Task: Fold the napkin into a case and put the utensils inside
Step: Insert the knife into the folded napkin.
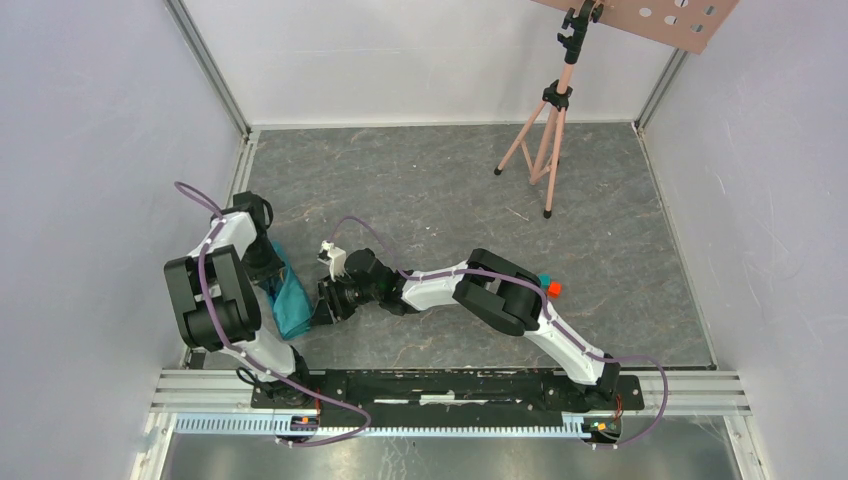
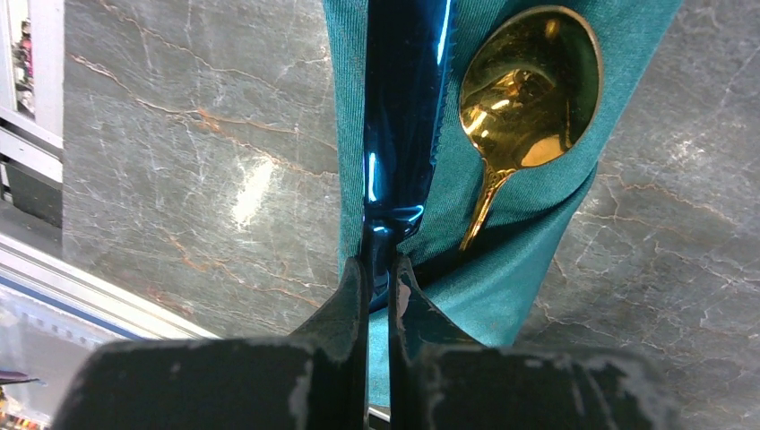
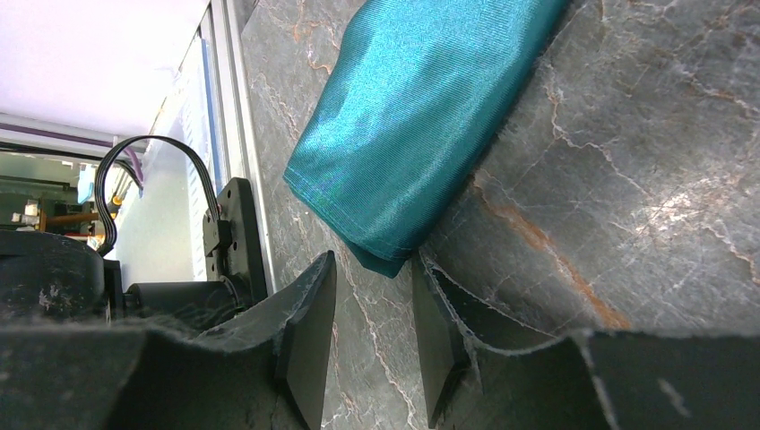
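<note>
Left fingers (image 2: 348, 300) clamped on blue knife (image 2: 403, 107), which lies beside gold spoon (image 2: 529, 90) on napkin case (image 3: 421, 116), near the surface (image 2: 179, 134) left edge. Right fingers (image 3: 309, 331) apart at the case corner, not pinching. Risk: left retracts without releasing, drags the knife out and the fold opens.

This is a robotics lab test cell: plain white panel walls (image 1: 90, 150) framed by aluminium posts (image 1: 211, 70) box in a grey marble-patterned counter (image 1: 430, 180). Along the bottom of the top view, an aluminium rail (image 1: 460, 423) carries the left arm (image 1: 225, 290) and right arm (image 1: 505, 295), which trail purple cables (image 1: 664, 390). At upper right, a tripod (image 1: 545, 140) holds a perforated board (image 1: 650, 18).
</note>
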`<state>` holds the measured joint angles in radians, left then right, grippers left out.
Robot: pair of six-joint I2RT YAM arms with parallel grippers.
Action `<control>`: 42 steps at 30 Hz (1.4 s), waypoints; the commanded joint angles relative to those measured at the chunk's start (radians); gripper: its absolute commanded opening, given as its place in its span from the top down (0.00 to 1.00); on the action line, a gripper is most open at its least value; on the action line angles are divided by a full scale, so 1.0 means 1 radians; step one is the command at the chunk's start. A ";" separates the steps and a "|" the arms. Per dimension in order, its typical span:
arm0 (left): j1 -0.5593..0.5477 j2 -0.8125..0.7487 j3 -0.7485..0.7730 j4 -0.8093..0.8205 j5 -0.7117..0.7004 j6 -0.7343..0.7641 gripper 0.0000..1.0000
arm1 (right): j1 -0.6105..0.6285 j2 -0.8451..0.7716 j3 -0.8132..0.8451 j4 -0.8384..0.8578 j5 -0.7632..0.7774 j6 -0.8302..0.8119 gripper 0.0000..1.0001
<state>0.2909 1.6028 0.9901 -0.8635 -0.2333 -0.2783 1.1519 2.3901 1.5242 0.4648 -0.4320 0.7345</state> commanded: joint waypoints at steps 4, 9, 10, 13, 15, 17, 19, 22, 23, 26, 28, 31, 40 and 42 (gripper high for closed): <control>0.005 0.008 -0.006 -0.007 0.002 -0.110 0.98 | 0.004 0.009 0.028 -0.023 0.029 -0.027 0.58; 0.005 0.006 -0.018 -0.009 -0.001 -0.131 0.98 | 0.006 0.010 0.028 -0.024 0.032 -0.028 0.58; 0.005 0.010 -0.018 -0.011 0.003 -0.132 0.98 | 0.005 0.011 0.029 -0.024 0.031 -0.028 0.58; 0.005 0.022 -0.021 -0.014 0.047 -0.132 0.98 | 0.004 0.012 0.029 -0.026 0.032 -0.030 0.59; 0.004 0.020 -0.029 -0.012 0.053 -0.139 0.98 | 0.005 0.011 0.030 -0.028 0.034 -0.031 0.58; 0.005 0.017 -0.033 -0.008 0.056 -0.137 0.98 | 0.005 0.010 0.030 -0.029 0.033 -0.032 0.59; 0.005 0.016 -0.031 -0.010 0.065 -0.135 0.98 | 0.005 0.009 0.030 -0.028 0.033 -0.031 0.59; 0.005 0.015 -0.021 -0.025 0.070 -0.129 0.98 | 0.005 0.010 0.028 -0.029 0.032 -0.031 0.59; 0.005 0.014 -0.009 -0.038 0.065 -0.127 0.94 | 0.004 0.009 0.028 -0.029 0.032 -0.033 0.59; 0.005 -0.013 0.027 -0.076 0.049 -0.115 0.79 | 0.005 0.010 0.031 -0.030 0.031 -0.033 0.59; 0.005 -0.043 0.051 -0.105 0.044 -0.107 0.68 | 0.005 0.011 0.033 -0.030 0.031 -0.033 0.59; 0.005 -0.085 0.087 -0.147 0.022 -0.104 0.53 | 0.004 0.011 0.036 -0.032 0.031 -0.032 0.59; 0.004 -0.164 0.178 -0.175 0.021 -0.093 0.40 | 0.005 0.014 0.037 -0.042 0.034 -0.040 0.57; 0.005 -0.169 0.174 -0.160 0.043 -0.095 0.39 | 0.003 0.007 0.037 -0.060 0.044 -0.056 0.54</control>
<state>0.2916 1.4525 1.1378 -1.0210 -0.2073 -0.3756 1.1519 2.3901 1.5352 0.4458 -0.4244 0.7261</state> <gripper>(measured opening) 0.597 0.442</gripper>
